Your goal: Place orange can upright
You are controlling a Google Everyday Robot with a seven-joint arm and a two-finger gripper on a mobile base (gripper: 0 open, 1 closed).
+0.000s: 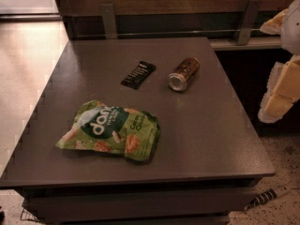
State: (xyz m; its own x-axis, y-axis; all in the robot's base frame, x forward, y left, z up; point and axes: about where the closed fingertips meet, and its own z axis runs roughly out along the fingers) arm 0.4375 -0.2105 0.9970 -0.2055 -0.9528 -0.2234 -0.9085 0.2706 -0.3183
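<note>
The orange can [184, 74] lies on its side on the grey table [211, 135], right of the middle, with its silver end turned toward the front left. My gripper [263, 73] hangs off the table's right edge, to the right of the can and apart from it. One pale finger [274, 25] is high and the other [281, 95] is low, spread wide with nothing between them.
A flat black wrapped bar [138, 74] lies just left of the can. A green snack bag [112, 131] lies flat at the front left. A dark wall with metal brackets [108, 20] runs behind the table. Floor lies to the left and right.
</note>
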